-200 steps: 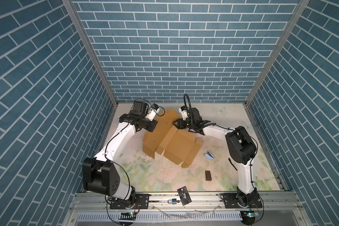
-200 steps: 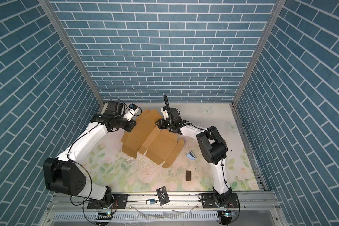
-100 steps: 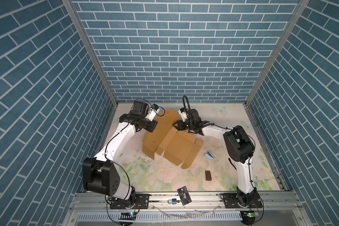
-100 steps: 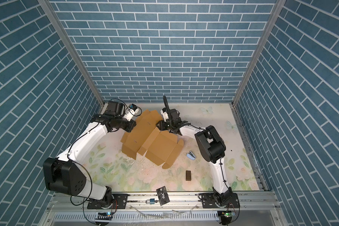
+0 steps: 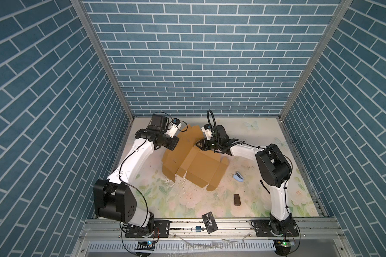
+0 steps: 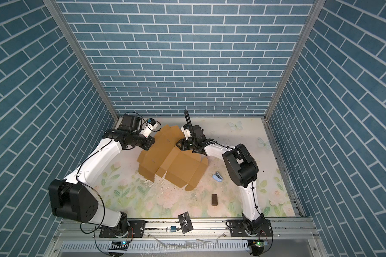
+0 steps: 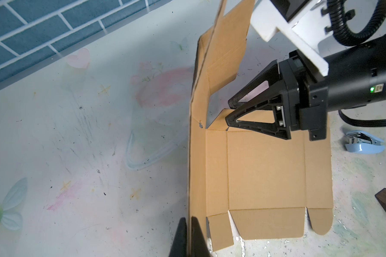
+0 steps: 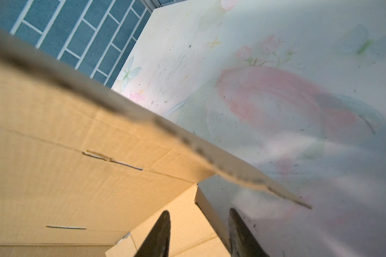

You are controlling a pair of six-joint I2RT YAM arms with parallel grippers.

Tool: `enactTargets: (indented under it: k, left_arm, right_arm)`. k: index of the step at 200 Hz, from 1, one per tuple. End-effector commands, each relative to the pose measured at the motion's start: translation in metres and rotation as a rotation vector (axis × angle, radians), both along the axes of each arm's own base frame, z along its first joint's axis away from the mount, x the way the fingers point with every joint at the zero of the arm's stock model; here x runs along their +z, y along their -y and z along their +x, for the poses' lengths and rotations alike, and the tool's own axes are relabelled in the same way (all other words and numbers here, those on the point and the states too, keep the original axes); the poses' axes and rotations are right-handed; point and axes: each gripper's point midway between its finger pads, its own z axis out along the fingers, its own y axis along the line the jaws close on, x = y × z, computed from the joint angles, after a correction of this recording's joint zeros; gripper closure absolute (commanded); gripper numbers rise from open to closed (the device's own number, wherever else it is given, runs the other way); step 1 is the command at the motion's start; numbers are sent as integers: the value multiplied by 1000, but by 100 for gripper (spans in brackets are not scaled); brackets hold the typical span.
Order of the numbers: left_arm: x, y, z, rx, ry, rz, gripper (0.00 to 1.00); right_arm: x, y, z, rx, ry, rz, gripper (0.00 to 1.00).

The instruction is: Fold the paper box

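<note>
The paper box (image 5: 201, 166) (image 6: 178, 169) is a tan cardboard sheet lying partly unfolded mid-table, with its left panel raised. My left gripper (image 5: 173, 143) (image 6: 149, 143) (image 7: 188, 219) is shut on that raised panel's edge, one finger on each face. My right gripper (image 5: 197, 144) (image 6: 178, 144) (image 7: 229, 110) sits at the base panel's far corner, beside the raised panel. In the right wrist view the right gripper (image 8: 198, 213) stands open, its fingers straddling the edge of a small upturned flap (image 8: 183, 222) without pinching it.
A pale blue stapler (image 5: 238, 177) (image 7: 363, 144) lies right of the box. A dark brown block (image 5: 237, 199) lies nearer the front. A black VIP card (image 5: 210, 222) and a padlock (image 5: 197, 228) rest on the front rail. Brick walls enclose three sides.
My right gripper has edged toward the box's far corner and its jaws have narrowed. The left gripper and the raised panel have stayed put.
</note>
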Motion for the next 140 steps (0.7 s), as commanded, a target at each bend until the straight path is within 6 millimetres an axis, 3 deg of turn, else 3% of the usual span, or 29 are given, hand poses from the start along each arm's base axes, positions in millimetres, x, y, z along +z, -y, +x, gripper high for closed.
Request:
enactTargets:
  k: [1, 64, 140]
  left_arm:
    - [12, 4, 7, -2, 33, -21, 100]
    - [9, 3, 5, -3, 36, -18, 100]
    - [1, 2, 4, -2, 29, -10, 100]
  right_arm:
    - [12, -3, -13, 13, -35, 30, 57]
    - [9, -14, -23, 24, -41, 66, 58]
    - [-20, -29, -33, 37, -89, 44, 59]
